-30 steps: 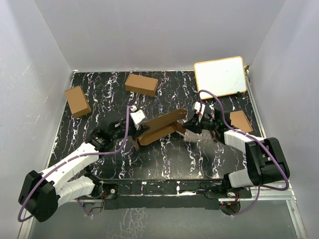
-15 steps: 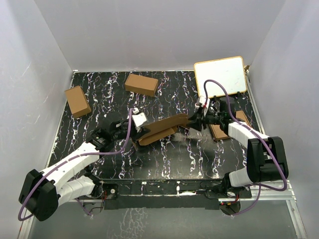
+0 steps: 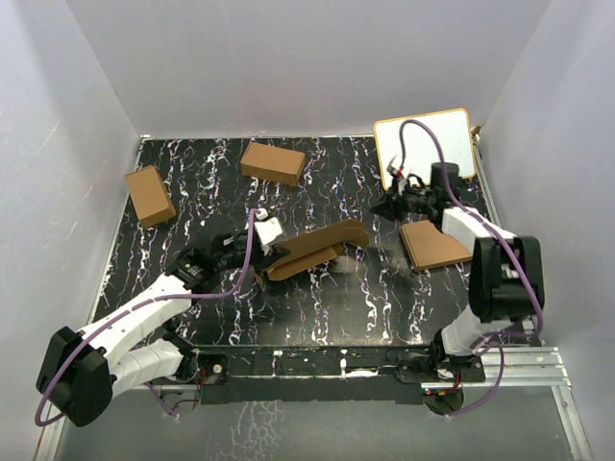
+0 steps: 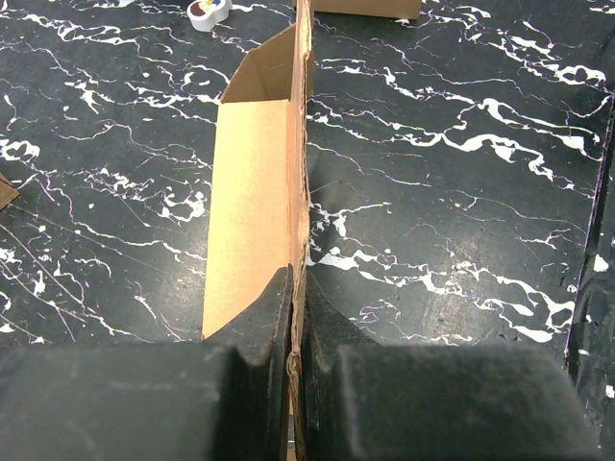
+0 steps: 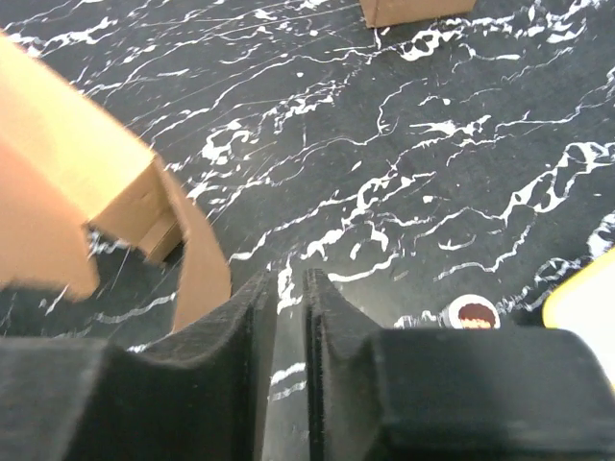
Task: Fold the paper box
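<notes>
The paper box [image 3: 317, 248] is a slim brown oblong carton, partly folded, held slantwise above the middle of the black marbled table. My left gripper [image 3: 264, 252] is at its left end. In the left wrist view that gripper [image 4: 298, 317] is shut on a thin cardboard edge, and the paper box [image 4: 252, 192] runs away from the jaws with one open flap. My right gripper [image 3: 386, 205] hangs apart from the carton, back right near the white board. In its own view the right gripper [image 5: 288, 288] shows a narrow gap holding nothing, with the paper box [image 5: 77, 173] off to the left.
Two shorter brown cartons [image 3: 151, 195] [image 3: 273, 163] sit at the back left. A white board with a yellow rim [image 3: 425, 147] leans at the back right. A flat pile of brown sheets [image 3: 434, 245] lies right of centre. A small white round cap [image 5: 471, 312] lies near the board.
My right gripper has let go of the box's right end and drawn back to the rear right, towards the white board. The left gripper keeps its hold on the box's left end.
</notes>
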Controlling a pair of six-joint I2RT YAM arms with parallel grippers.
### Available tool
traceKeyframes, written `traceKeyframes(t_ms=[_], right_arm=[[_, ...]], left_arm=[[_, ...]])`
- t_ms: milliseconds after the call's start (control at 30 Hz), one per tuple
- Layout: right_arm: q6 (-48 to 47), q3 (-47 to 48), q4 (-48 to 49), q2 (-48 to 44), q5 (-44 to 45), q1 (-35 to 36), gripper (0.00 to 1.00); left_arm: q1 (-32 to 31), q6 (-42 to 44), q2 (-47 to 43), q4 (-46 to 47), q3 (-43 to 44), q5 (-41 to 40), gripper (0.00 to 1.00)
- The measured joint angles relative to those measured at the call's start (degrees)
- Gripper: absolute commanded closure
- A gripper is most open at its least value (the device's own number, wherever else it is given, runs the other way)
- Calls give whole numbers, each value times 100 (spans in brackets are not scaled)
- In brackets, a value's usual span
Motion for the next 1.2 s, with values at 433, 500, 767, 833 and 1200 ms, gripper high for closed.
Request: traceKeyframes(t_ms=[433,500,767,833,1200], right_arm=[[-177,1152,-761,1777,498,933,78],[-435,1071,-957,1742,282,933,76],[-1204,374,-1497,1204,-391,1012,64],[-1266,221,-1458,1054,-481,1040,62],[-175,-610,188,621,-295,1099,58]], left_arm=[[0,13,-24,24,-17,15,100],[0,11,-24,28,-20,15,100],[0,-35,-28,72,-79,20,100],[0,-52,-31,76,-83,20,100],[0,-201,-50,227,-111,63,100]])
